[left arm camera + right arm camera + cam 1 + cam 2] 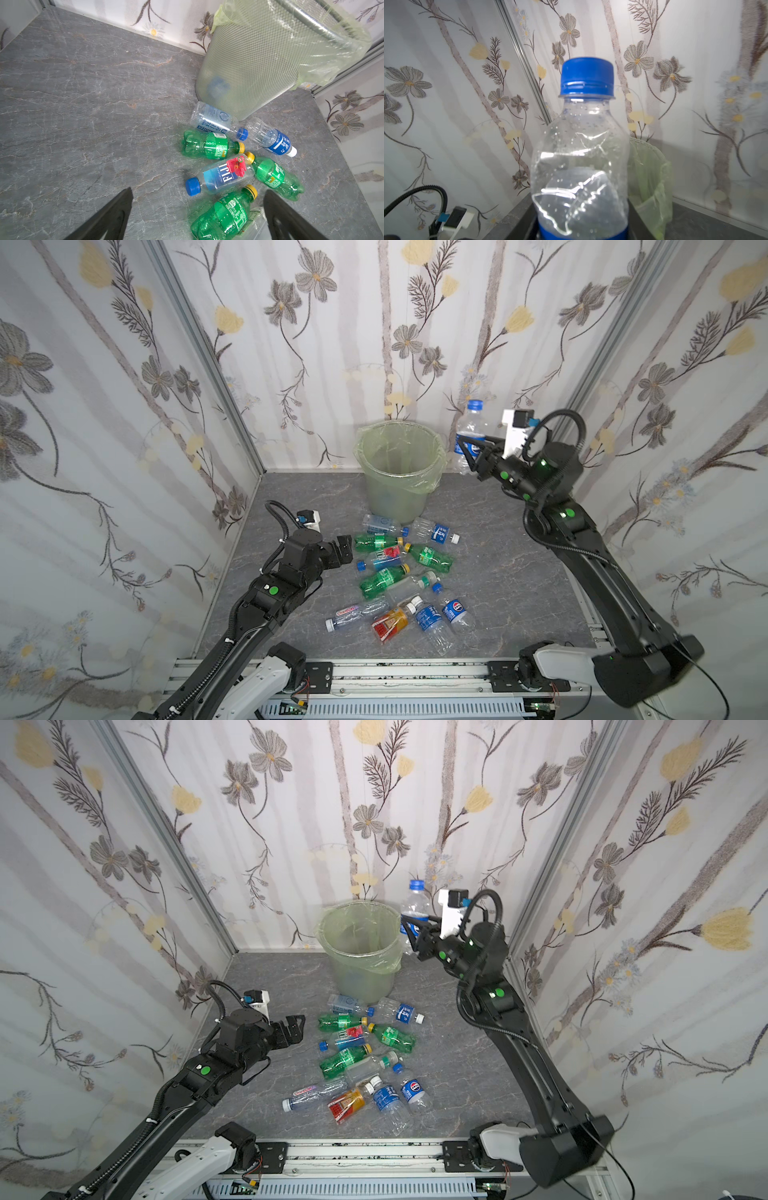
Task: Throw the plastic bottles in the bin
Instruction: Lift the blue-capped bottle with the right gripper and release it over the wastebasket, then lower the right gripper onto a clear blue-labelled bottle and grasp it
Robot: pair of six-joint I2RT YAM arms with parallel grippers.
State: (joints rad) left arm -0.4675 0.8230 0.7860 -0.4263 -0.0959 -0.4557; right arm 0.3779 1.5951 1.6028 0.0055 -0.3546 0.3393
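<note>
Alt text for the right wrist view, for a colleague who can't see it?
A crumpled clear bottle with a blue cap fills the centre, held upright between the jaws. Behind it stand the green-bagged bin and floral wallpaper.

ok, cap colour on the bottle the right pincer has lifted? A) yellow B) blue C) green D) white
B: the bottle standing upright in the right pincer has a blue cap, seen close up in the right wrist view and in both top views.
</note>
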